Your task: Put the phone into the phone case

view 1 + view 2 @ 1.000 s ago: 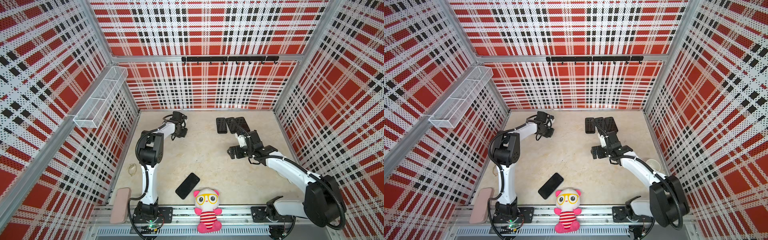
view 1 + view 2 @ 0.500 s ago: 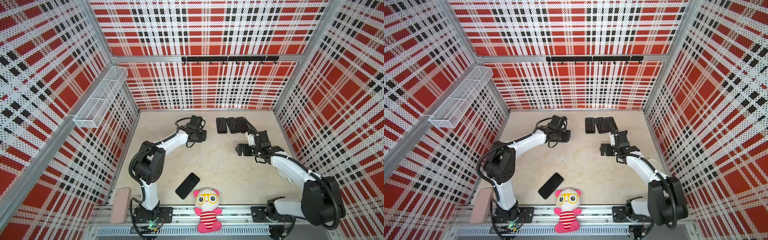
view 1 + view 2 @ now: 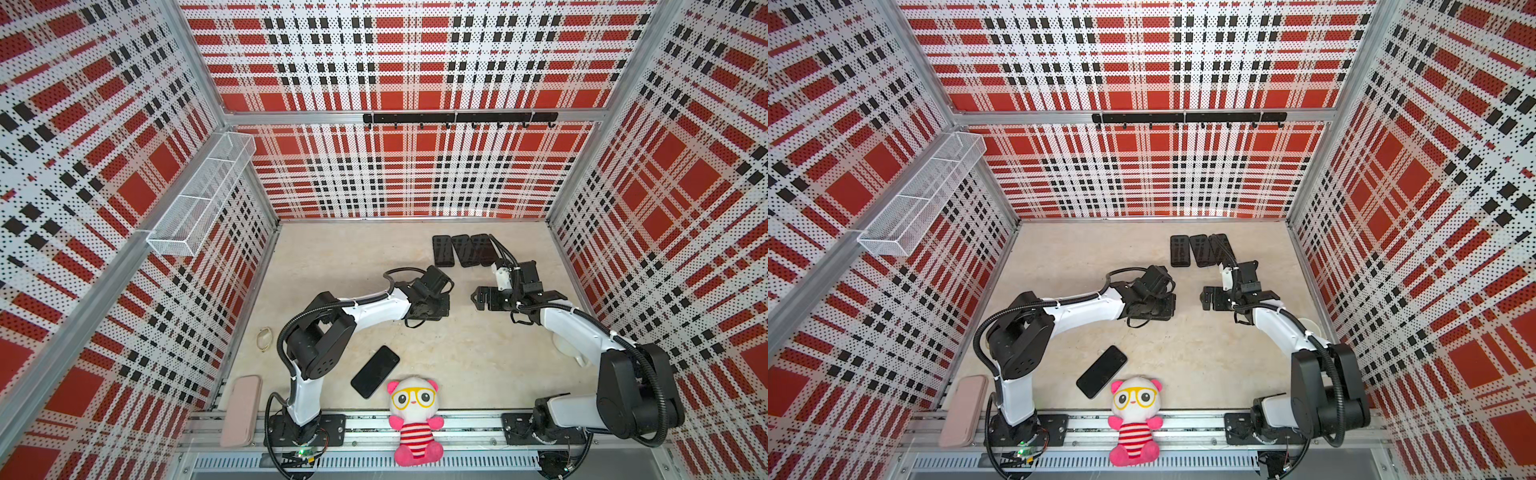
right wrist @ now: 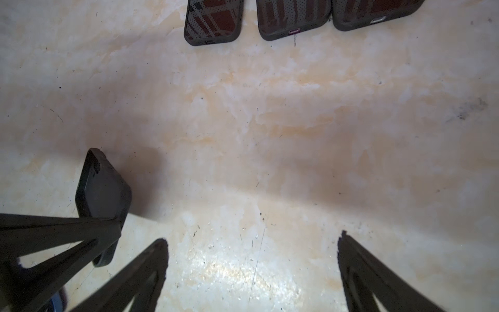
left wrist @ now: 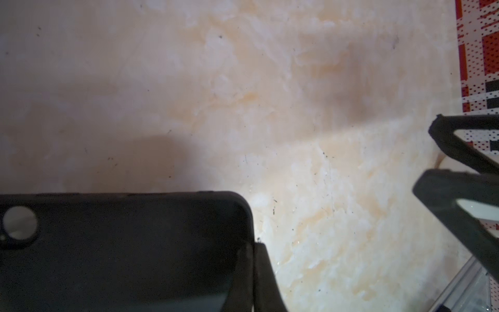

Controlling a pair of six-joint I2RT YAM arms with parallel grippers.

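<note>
A black phone (image 3: 375, 372) (image 3: 1101, 372) lies flat near the front of the table, left of centre. An empty black phone case (image 5: 121, 251) with a round camera hole is pinched at its edge by my left gripper (image 5: 253, 272), which is shut on it. In both top views that gripper (image 3: 440, 305) (image 3: 1163, 307) holds the case low over mid-table. The right wrist view shows the case (image 4: 102, 189) tilted, casting a shadow. My right gripper (image 4: 252, 240) (image 3: 478, 297) (image 3: 1206, 299) stands open and empty, facing the case from the right.
Three dark phone-shaped items (image 3: 461, 250) (image 4: 294, 19) lie in a row at the back. A plush toy (image 3: 413, 419) sits at the front rail, a pink pouch (image 3: 241, 409) at front left, glasses (image 3: 264, 338) by the left wall. A wire basket (image 3: 203, 195) hangs on the left wall.
My left arm has swung from the back left toward mid-table, carrying the case. The right gripper has shifted slightly to the right and stayed open.
</note>
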